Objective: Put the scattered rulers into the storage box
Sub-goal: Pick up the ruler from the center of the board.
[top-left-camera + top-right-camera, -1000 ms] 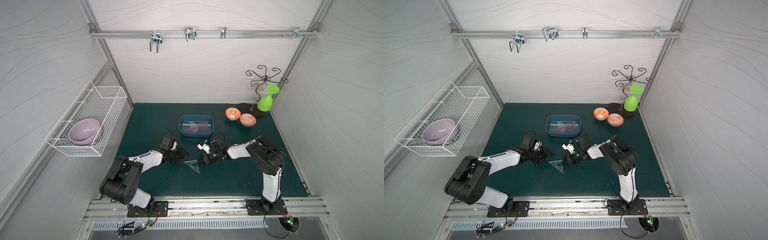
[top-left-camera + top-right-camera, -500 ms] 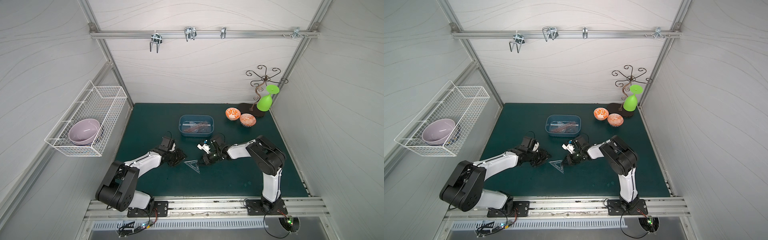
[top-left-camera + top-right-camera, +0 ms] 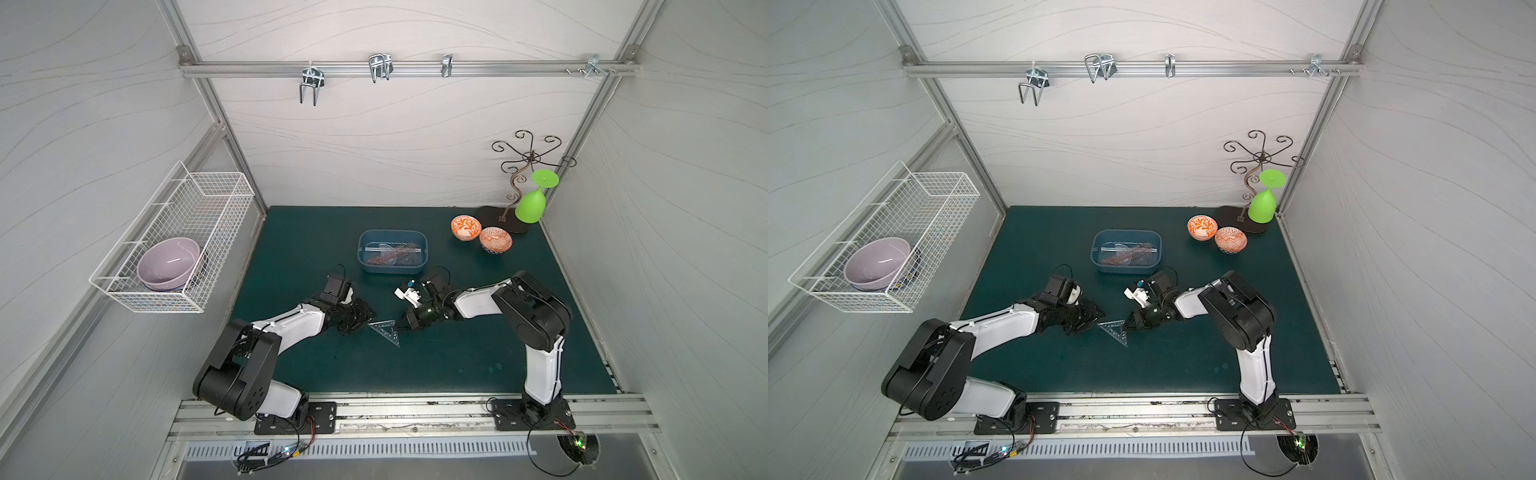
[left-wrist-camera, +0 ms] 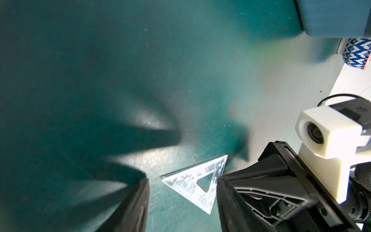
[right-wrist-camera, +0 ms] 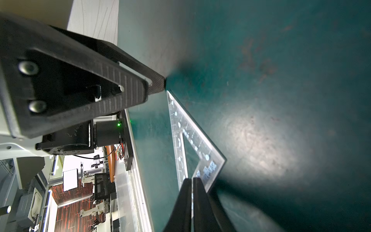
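Observation:
A clear triangle ruler [image 3: 385, 330] [image 3: 1115, 330] lies on the green mat in front of the storage box [image 3: 392, 269] [image 3: 1125, 269]. The blue box holds several rulers [image 3: 390, 255]. My right gripper [image 3: 402, 326] [image 5: 192, 179] is shut, just above a corner of the triangle. My left gripper [image 3: 365, 318] [image 4: 182, 186] is open and low on the mat. The triangle [image 4: 180, 181] lies between its fingers, and one fingertip [image 5: 160, 83] sits at the ruler's pointed corner.
Two orange bowls [image 3: 465, 226] [image 3: 495, 240] and a green glass [image 3: 532, 203] by a wire stand [image 3: 519, 183] stand at the back right. A white wire basket [image 3: 199, 216] with a lilac bowl [image 3: 170, 262] hangs on the left wall.
The left arm has swung slightly at its base and its gripper has edged closer to the triangle. The triangle and the right gripper have stayed in place.

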You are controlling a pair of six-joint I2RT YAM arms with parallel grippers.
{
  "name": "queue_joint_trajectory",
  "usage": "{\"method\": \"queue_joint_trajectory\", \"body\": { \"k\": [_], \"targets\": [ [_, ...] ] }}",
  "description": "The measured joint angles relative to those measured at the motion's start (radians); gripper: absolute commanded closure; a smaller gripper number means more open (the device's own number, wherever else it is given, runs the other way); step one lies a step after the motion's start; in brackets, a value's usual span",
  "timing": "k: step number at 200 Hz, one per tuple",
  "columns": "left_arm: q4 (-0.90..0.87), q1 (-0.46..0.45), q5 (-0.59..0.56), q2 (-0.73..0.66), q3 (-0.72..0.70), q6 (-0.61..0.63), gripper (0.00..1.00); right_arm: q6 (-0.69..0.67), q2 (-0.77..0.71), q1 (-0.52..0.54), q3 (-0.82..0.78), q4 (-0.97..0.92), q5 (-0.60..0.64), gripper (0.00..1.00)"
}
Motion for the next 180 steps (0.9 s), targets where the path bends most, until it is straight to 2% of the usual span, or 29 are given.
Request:
{"method": "queue_joint_trajectory", "body": {
  "k": [142, 180],
  "targets": [
    [0.009, 0.000, 0.000, 0.000, -0.005, 0.000, 0.43, -0.001, -0.017, -0.001, -0.020, 0.000, 0.015, 0.90],
    [0.066, -0.026, 0.012, 0.020, -0.008, -0.003, 0.46, 0.000, -0.017, 0.000, -0.019, -0.001, 0.015, 0.89]
  ]
}}
